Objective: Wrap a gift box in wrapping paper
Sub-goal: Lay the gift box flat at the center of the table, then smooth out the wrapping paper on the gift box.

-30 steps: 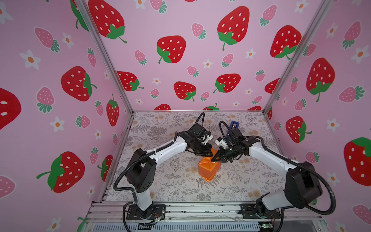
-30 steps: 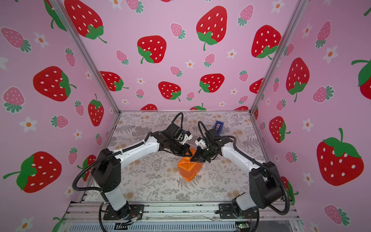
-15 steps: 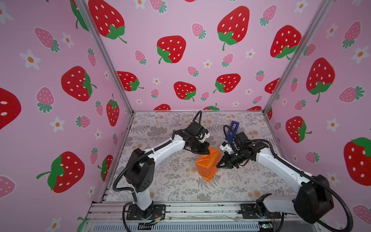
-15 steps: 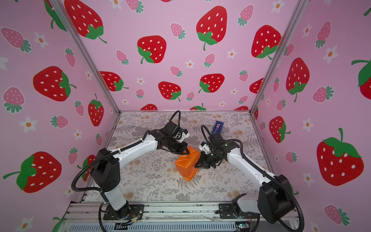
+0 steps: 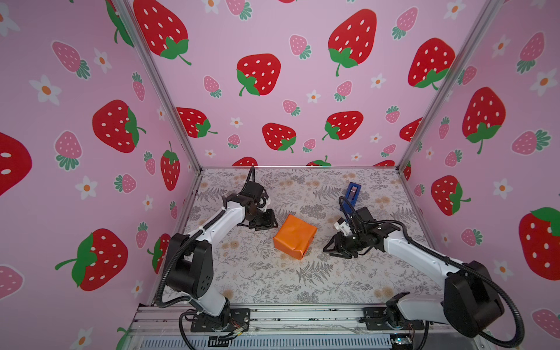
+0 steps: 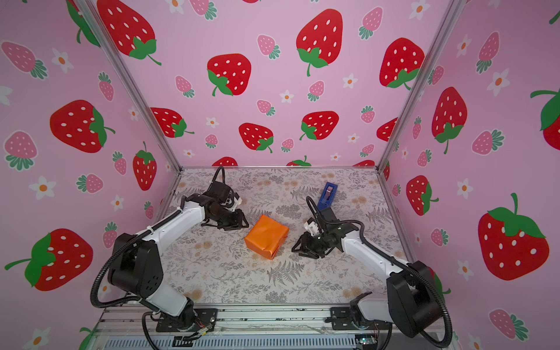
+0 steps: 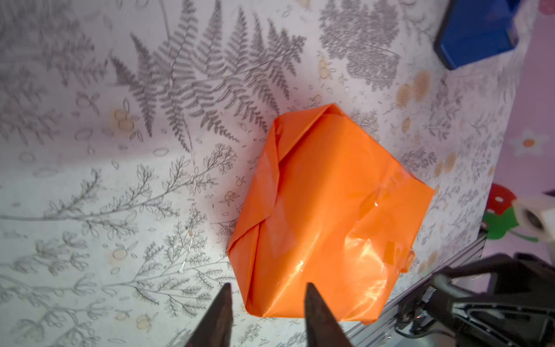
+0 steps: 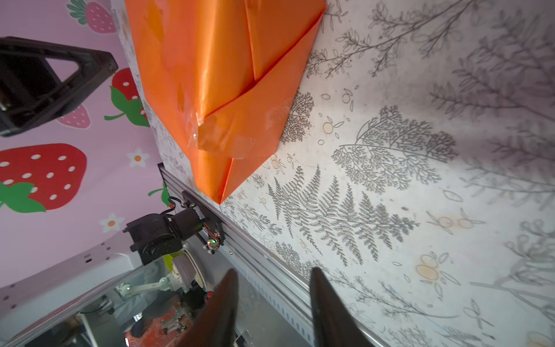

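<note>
Right wrist view had your right end effector (image 8: 273, 270) spread and empty over the bare desk (image 8: 405, 156), near the parcel but apart from it. Ahead of it the wrapping paper (image 8: 210, 60) covered the gift box completely, so you could not see the box itself. The parcel lay free near the middle of the desk, between the two arms and touched by neither.

On that end, a patch of clear tape (image 8: 223, 139) held the folded flaps, and one edge of it looked wrinkled and lifted. That was the weak spot, in my judgement: a fingertip brushing it could have peeled it, and the flap would have sprung open.

Nothing pinned the parcel down, so a push from one side alone would likely have slid or turned it on the desk.

Beyond the parcel, your left end effector (image 7: 268, 287) was also spread and empty, just beside one corner. A loose tape tab (image 7: 401, 258) stuck out past the paper's edge there and could have grabbed a finger and dragged the parcel.

Farthest back, the blue tape dispenser (image 5: 351, 195) stood just behind the right wrist, where a backward swing could have knocked it over.
</note>
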Action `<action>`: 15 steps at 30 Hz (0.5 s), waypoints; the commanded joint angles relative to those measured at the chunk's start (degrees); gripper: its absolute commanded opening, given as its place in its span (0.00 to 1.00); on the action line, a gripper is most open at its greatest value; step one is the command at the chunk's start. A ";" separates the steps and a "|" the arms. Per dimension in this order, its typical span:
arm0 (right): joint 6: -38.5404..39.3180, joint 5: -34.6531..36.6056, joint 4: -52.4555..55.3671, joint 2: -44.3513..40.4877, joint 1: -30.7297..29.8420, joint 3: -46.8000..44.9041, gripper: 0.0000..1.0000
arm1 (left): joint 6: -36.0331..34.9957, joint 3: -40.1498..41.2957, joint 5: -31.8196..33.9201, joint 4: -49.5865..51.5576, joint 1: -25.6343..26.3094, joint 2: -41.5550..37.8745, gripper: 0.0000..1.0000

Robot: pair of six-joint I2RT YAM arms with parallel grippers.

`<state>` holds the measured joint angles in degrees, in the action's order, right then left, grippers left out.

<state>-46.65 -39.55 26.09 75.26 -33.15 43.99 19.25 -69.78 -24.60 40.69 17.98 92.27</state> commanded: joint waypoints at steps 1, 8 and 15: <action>-6.56 -0.89 -12.64 1.23 -1.33 -0.92 0.56 | -0.39 0.91 -6.36 -2.47 0.11 0.98 0.49; -9.12 -1.42 -22.80 11.40 -4.51 4.16 0.74 | -1.55 0.95 -0.42 0.05 0.30 6.01 0.51; -6.14 -1.45 -22.48 19.50 -4.99 5.84 0.71 | -2.09 2.43 0.93 0.57 0.30 7.76 0.49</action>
<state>-53.84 -40.97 3.86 93.21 -37.78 48.88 18.22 -68.86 -26.17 39.09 18.06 99.39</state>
